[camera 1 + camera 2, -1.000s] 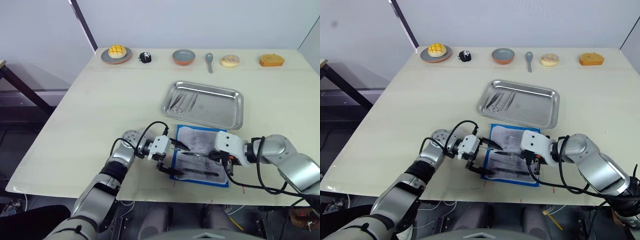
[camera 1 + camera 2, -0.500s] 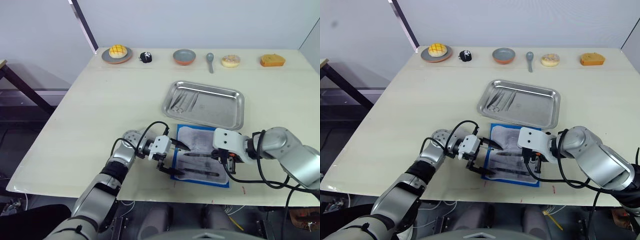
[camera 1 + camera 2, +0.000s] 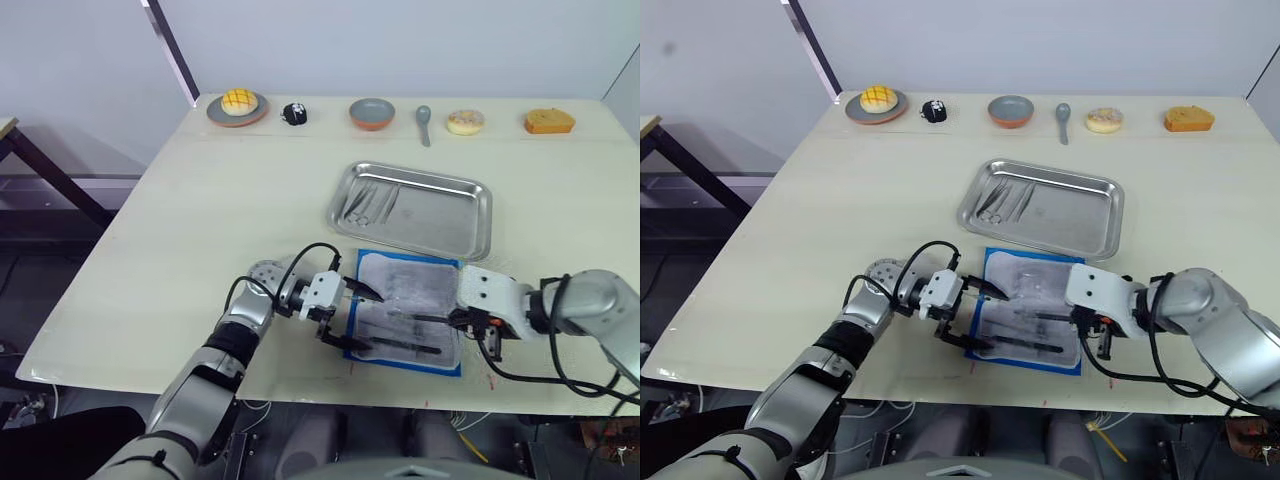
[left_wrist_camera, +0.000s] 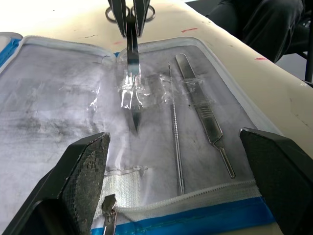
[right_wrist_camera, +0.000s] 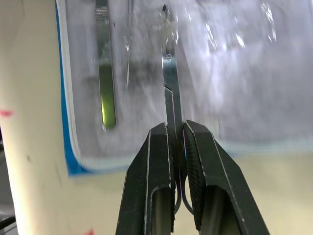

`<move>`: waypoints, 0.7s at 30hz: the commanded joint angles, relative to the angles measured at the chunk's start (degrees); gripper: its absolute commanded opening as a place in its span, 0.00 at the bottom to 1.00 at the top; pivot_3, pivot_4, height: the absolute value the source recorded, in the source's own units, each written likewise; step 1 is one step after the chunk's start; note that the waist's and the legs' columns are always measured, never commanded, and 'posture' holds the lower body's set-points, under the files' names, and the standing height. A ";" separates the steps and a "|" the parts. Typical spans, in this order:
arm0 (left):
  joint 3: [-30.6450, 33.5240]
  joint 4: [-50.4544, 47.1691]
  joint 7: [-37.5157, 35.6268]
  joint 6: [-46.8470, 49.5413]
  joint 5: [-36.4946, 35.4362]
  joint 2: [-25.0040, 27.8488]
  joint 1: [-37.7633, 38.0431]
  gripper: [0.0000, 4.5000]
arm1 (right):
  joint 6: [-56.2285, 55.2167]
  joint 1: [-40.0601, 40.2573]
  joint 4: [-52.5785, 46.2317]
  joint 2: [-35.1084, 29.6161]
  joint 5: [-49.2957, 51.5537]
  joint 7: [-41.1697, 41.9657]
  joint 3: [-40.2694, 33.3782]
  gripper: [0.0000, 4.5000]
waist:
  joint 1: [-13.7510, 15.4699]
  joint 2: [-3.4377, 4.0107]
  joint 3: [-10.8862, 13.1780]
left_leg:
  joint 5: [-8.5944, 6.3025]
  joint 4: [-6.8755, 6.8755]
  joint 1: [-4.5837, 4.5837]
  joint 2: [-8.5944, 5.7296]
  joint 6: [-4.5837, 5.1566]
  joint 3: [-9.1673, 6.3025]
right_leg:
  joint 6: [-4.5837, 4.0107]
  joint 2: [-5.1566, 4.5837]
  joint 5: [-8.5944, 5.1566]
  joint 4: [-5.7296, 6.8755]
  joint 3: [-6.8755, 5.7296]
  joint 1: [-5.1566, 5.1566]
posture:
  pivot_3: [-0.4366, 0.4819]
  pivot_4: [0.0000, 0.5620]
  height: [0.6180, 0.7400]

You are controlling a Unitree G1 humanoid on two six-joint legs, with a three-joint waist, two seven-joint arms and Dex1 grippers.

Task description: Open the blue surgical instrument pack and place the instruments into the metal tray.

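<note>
Your right gripper (image 5: pixel 174 147) has its two fingers pressed together on a pair of scissors (image 5: pixel 170 88), pinched just above the ring handles, blades pointing back over the open blue surgical instrument pack (image 3: pixel 405 312); that grip near the handles looks chosen to draw the tool lengthwise out of its clear pocket. In the lower centre of the head view, your left gripper (image 3: pixel 352 315) is spread wide across the pack's left edge, one finger toward each end, apparently to pin the pouch flat while you pull. Two slim instruments (image 4: pixel 203 115) lie side by side in the grey lining beside the scissors. The metal tray (image 3: pixel 410 208) sits just above the pack, centre frame, with a few instruments already at its left end (image 3: pixel 365 204). Bowl (image 3: pixel 372 113) and spoon (image 3: pixel 424 121) line the table's top edge.
</note>
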 commanded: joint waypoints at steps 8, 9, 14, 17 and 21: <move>-4.00 4.15 0.06 -0.55 6.00 -1.16 3.33 1.00 | -9.19 17.57 -1.84 -7.10 3.05 7.61 -24.55 0.01 | 0.08 -0.13 0.08 | -0.12 0.01 0.08 -0.15 0.20 0.00 | 0.14 -0.17 -0.08 -0.03 -0.06 0.15 | 0.48 0.27 1.00; -4.01 4.15 0.06 -0.58 6.01 -1.22 3.37 1.00 | -9.14 18.22 -1.67 -6.94 3.40 7.77 -26.01 0.01 | 0.04 -0.15 0.09 | -0.12 0.01 0.09 -0.15 0.21 0.00 | 0.14 -0.18 -0.08 -0.03 -0.05 0.20 | 0.48 0.27 1.00; -3.97 4.56 0.52 -0.69 6.05 -1.82 3.42 1.00 | -1.97 11.91 1.03 0.08 9.69 1.72 -28.43 0.01 | -0.29 -0.27 0.07 | -0.13 0.01 0.16 -0.14 0.22 -0.02 | 0.15 -0.21 -0.08 -0.09 -0.08 0.34 | 0.48 0.27 1.00; -3.92 4.51 0.84 -0.63 6.13 -2.27 3.58 1.00 | 4.10 4.47 3.26 7.11 12.56 -5.07 -26.67 0.01 | -0.17 -0.17 0.04 | -0.13 0.00 0.21 -0.23 0.23 -0.05 | 0.17 -0.36 -0.09 -0.11 -0.11 0.40 | 0.48 0.27 1.00; -3.80 4.53 1.15 -0.63 6.32 -2.70 3.76 1.00 | 9.85 -3.65 7.02 14.66 12.10 -14.28 -23.20 0.01 | 0.11 -0.06 0.01 | -0.15 -0.01 0.16 -0.26 0.26 -0.14 | 0.17 -0.39 -0.10 -0.16 -0.20 0.39 | 0.48 0.27 1.00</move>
